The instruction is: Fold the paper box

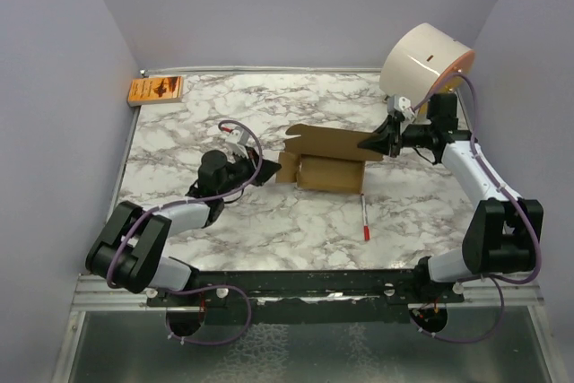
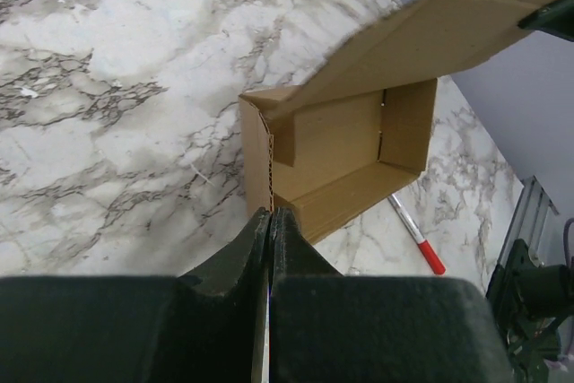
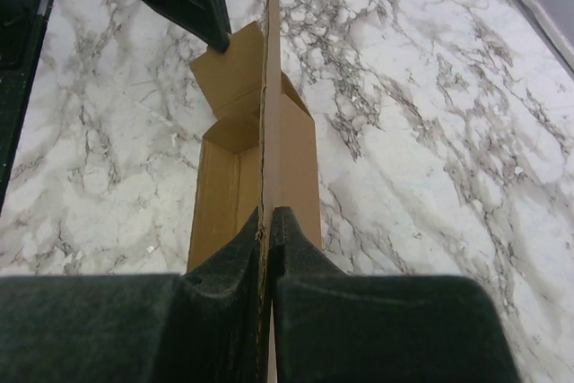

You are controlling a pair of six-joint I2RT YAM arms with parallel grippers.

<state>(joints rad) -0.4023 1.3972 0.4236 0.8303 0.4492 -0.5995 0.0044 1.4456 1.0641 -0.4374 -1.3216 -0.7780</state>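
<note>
The top external view looks down from high behind the near edge of the grey-veined white marble bench (image 1: 296, 221), far enough to hold all of it. The left wrist view sits close behind the dark left pincer (image 2: 271, 214), facing across the bench. The right wrist view looks steeply down past the dark right pincer (image 3: 266, 214). All three share the plain brown cardboard box (image 1: 330, 172).

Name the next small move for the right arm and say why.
Probably lower the right gripper, folding the raised lid flap it pinches over the open tray of the paper box. The left gripper is at the box's left end flap, to fold it in.
</note>
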